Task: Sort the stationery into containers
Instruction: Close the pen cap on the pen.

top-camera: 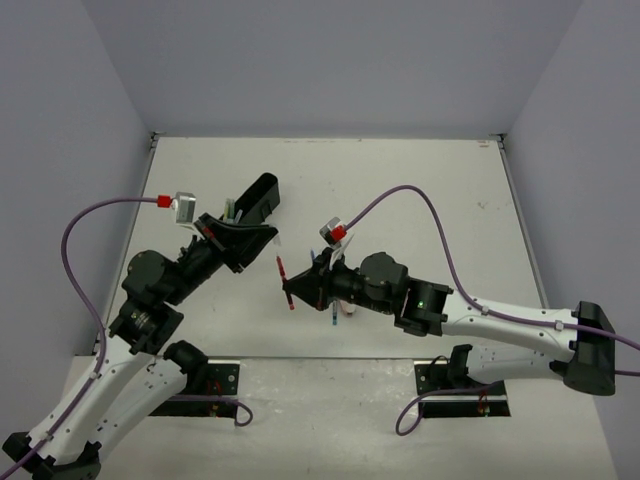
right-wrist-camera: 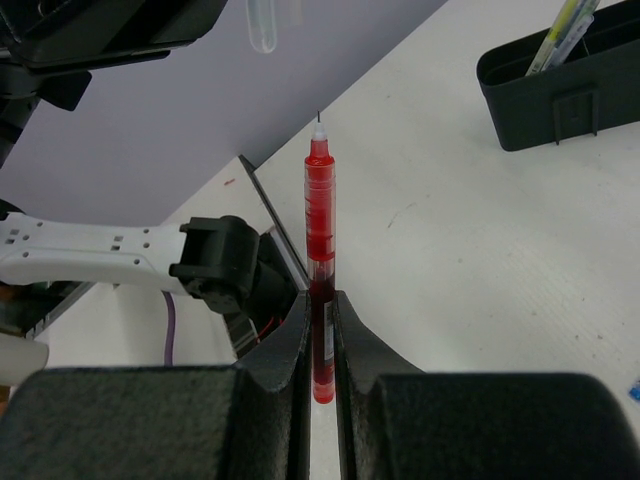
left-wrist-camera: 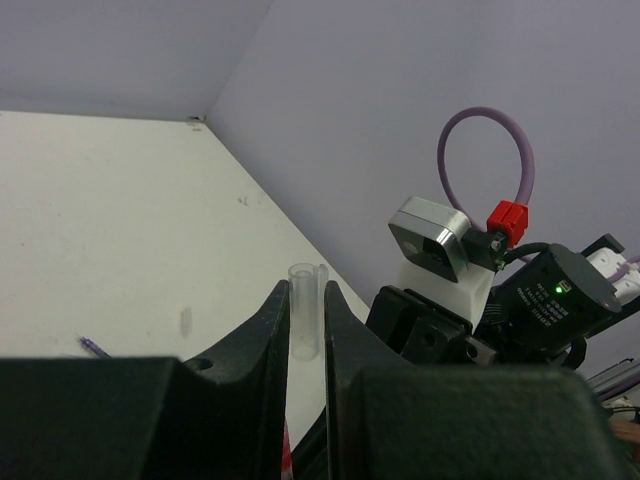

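My right gripper (right-wrist-camera: 320, 296) is shut on a red pen (right-wrist-camera: 321, 225), uncapped, its bare tip pointing away from the jaws. In the top view that gripper (top-camera: 299, 289) holds the red pen (top-camera: 284, 280) well above the table, left of its middle and nearer the front edge. My left gripper (left-wrist-camera: 307, 292) is shut on a clear pen cap (left-wrist-camera: 304, 322), and hangs (top-camera: 268, 240) a short way up and left of the red pen's tip. The cap (right-wrist-camera: 261, 24) also shows above the pen in the right wrist view. The black organiser tray (top-camera: 258, 197) stands behind the left gripper, with yellow-green pens (right-wrist-camera: 558, 32) upright in it.
A blue pen (top-camera: 332, 314) and a small pinkish-white piece (top-camera: 348, 306) lie on the table beneath the right wrist. A dark pen end (left-wrist-camera: 94, 347) shows on the table in the left wrist view. The table's front edge (top-camera: 330, 357) runs just behind the arm bases.
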Available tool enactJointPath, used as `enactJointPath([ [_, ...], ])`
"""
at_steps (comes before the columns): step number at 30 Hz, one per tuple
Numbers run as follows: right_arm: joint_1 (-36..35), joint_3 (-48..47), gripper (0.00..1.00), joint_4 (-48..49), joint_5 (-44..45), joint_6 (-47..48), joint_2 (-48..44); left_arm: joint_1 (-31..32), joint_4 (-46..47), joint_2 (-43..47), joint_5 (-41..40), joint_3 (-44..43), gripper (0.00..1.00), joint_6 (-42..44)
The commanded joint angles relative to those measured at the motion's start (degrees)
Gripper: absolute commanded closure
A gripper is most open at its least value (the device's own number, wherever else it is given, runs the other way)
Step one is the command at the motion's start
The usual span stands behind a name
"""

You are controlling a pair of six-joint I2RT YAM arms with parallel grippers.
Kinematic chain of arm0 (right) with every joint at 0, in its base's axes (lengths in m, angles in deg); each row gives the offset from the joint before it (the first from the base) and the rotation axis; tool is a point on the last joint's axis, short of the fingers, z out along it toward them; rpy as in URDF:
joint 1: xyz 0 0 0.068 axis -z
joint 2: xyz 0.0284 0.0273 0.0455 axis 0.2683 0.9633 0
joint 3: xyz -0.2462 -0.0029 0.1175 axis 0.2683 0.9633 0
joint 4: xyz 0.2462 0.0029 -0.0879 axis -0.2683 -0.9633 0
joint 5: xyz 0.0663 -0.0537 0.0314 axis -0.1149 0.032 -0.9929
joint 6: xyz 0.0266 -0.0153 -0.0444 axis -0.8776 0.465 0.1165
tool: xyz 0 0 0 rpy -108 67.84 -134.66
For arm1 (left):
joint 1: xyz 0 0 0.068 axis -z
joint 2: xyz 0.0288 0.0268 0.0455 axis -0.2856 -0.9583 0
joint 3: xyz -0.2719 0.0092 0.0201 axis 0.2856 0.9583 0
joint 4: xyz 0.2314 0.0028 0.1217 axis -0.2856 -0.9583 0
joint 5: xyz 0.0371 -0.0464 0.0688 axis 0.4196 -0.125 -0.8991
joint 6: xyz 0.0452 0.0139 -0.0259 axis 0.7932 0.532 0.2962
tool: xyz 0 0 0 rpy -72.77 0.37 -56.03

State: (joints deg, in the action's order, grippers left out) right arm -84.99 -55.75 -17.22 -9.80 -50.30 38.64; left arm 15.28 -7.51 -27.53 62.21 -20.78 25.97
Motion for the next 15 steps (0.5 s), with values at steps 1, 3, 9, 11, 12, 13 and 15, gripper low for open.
enactJointPath([
  [1,-0.4,-3.0,1.0,0.0,1.7,0.9,-2.6,-0.3,2.7,0.3,0.7,0.7,1.0,0.6],
  [3,-0.3,-2.8,1.0,0.0,1.6,1.0,-3.0,-0.3,3.1,0.1,0.9,1.0,1.0,0.6],
  [9,-0.3,-3.4,1.0,-0.4,1.9,2.0,-2.9,-0.3,4.6,-0.5,1.6,1.8,1.0,0.4],
  [11,-0.3,-3.6,1.0,-0.5,2.3,2.3,-3.1,-0.3,5.0,-0.4,1.8,2.3,1.0,0.2],
  [12,-0.3,-3.8,1.0,-0.7,2.7,2.4,-3.2,-0.3,5.2,-0.5,1.9,2.5,1.0,0.1],
  [13,-0.3,-3.9,1.0,-0.9,2.9,2.4,-3.1,-0.3,5.4,-0.5,2.0,2.6,1.0,0.0],
  [15,-0.3,-4.0,1.0,-1.0,3.3,2.5,-3.3,-0.3,5.7,-0.4,2.8,2.9,1.0,-0.5],
])
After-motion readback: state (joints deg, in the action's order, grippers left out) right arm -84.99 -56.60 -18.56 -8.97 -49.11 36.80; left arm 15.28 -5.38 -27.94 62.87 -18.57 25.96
